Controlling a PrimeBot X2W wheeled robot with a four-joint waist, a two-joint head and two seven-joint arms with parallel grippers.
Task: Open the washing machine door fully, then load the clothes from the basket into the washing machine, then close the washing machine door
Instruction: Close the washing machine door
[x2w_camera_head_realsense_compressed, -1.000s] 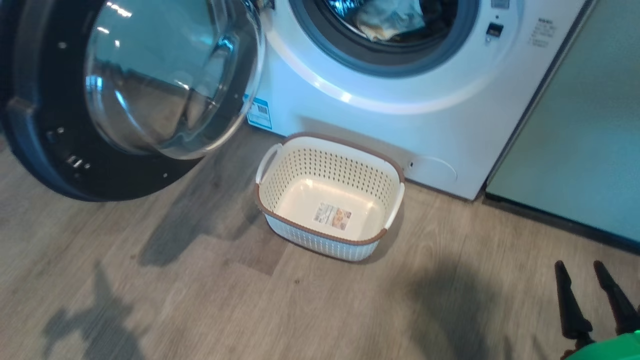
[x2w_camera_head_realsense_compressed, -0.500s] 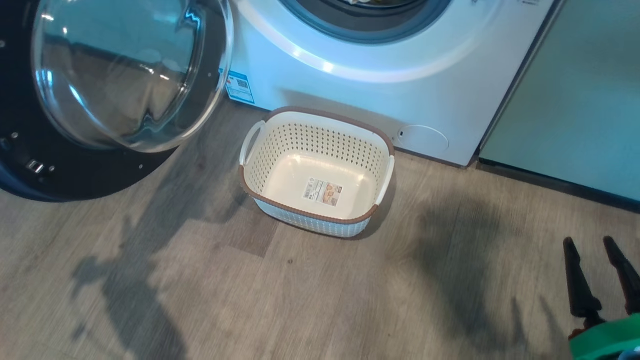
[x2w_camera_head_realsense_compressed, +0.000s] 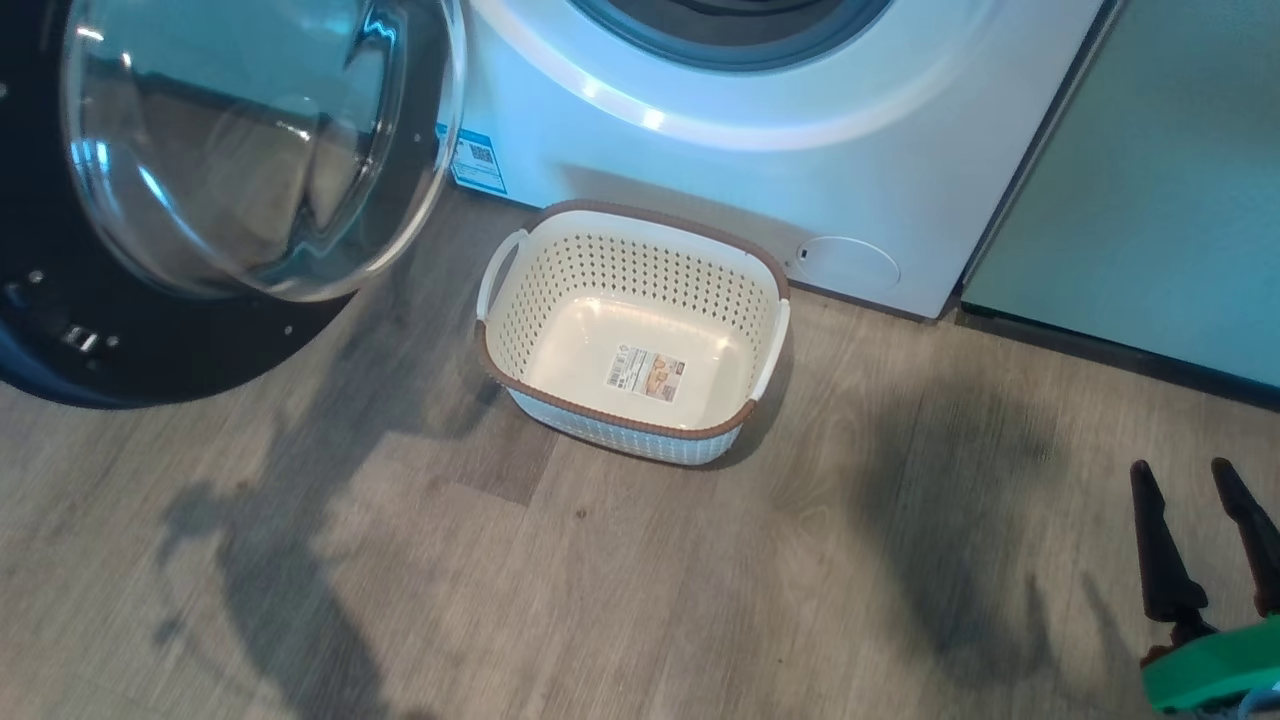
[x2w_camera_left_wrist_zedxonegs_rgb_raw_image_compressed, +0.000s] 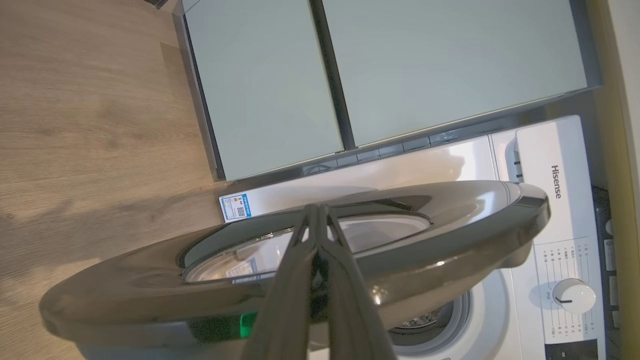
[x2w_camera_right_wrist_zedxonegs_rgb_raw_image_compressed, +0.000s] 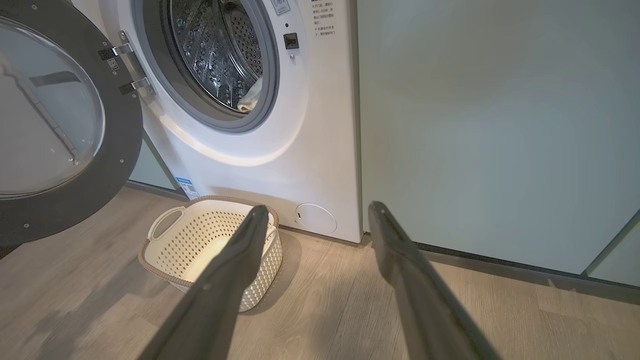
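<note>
Overlooking wood floor (x2w_camera_head_realsense_compressed: 620, 600): finding the basket (x2w_camera_head_realsense_compressed: 640, 285) empty beside the washing machine (x2w_camera_head_realsense_compressed: 700, 170), the clothes (x2w_camera_right_wrist_zedxonegs_rgb_raw_image_compressed: 248, 100) lying inside. Holding the left gripper (x2w_camera_left_wrist_zedxonegs_rgb_raw_image_compressed: 317, 207) pinched together by the swung-out washing machine door (x2w_camera_head_realsense_compressed: 150, 340), likely for closing it; resting the right gripper (x2w_camera_head_realsense_compressed: 1181, 470) spread.

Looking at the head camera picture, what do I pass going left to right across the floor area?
washing machine door → basket → right end effector

One basket (x2w_camera_head_realsense_compressed: 640, 275), one washing machine (x2w_camera_head_realsense_compressed: 700, 170), one door (x2w_camera_head_realsense_compressed: 150, 350).
</note>
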